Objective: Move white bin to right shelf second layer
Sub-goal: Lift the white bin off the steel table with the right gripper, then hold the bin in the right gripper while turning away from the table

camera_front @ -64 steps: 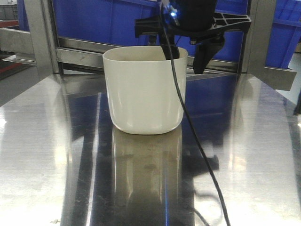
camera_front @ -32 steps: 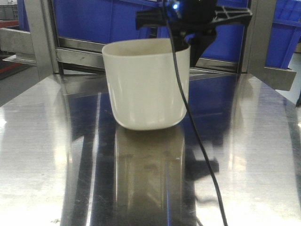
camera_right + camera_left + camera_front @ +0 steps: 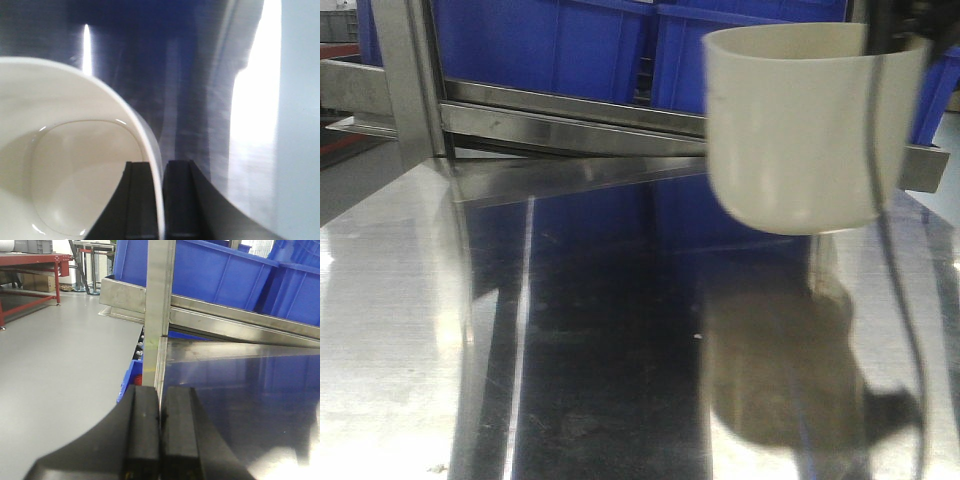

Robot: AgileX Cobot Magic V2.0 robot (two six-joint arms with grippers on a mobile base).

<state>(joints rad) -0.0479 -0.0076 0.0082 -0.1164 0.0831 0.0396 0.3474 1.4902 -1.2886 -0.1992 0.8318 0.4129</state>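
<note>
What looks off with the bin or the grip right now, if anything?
Nothing stands out. The white bin hangs clear of the steel tabletop, about upright and empty, with no cracks visible, though the front view is blurred. The right gripper pinches its wall, one finger inside, one outside. The left gripper is shut on nothing.

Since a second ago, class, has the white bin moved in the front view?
Yes. The white bin has lifted off the steel tabletop and shifted right along the steel front rail.
</note>
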